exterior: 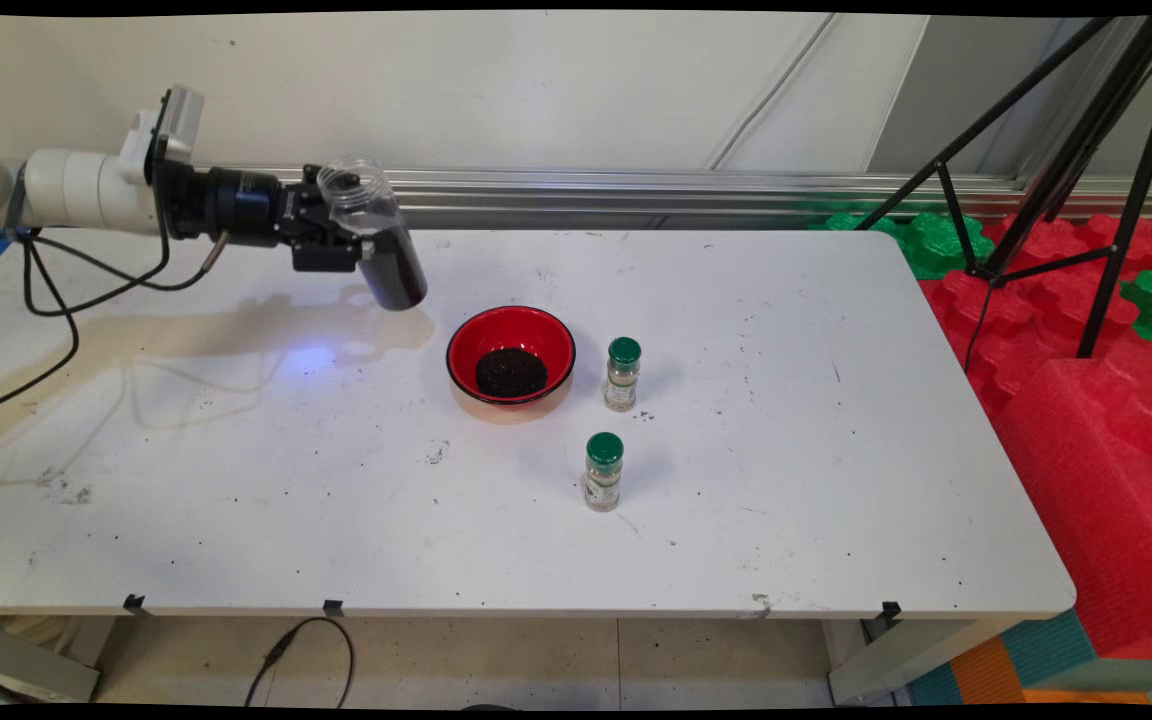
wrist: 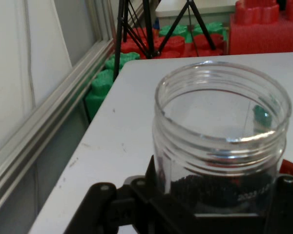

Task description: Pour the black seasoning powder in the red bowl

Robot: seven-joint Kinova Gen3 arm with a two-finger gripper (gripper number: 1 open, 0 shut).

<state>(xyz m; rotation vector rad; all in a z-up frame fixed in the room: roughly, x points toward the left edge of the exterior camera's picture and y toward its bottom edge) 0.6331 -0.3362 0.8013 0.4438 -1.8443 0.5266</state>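
Main view shows you the white worktop (exterior: 786,520) with your jaws (exterior: 361,245) raised over its far left part, pinching a clear open jar (exterior: 376,240) that is tilted, mouth up and back, dark grains filling its lower end. Just right of the jar on the worktop sits a red bowl (exterior: 511,352) with a dark heap inside, and two green-capped spice bottles stand upright, one (exterior: 622,374) beside the bowl's right rim, the other (exterior: 603,471) nearer you.
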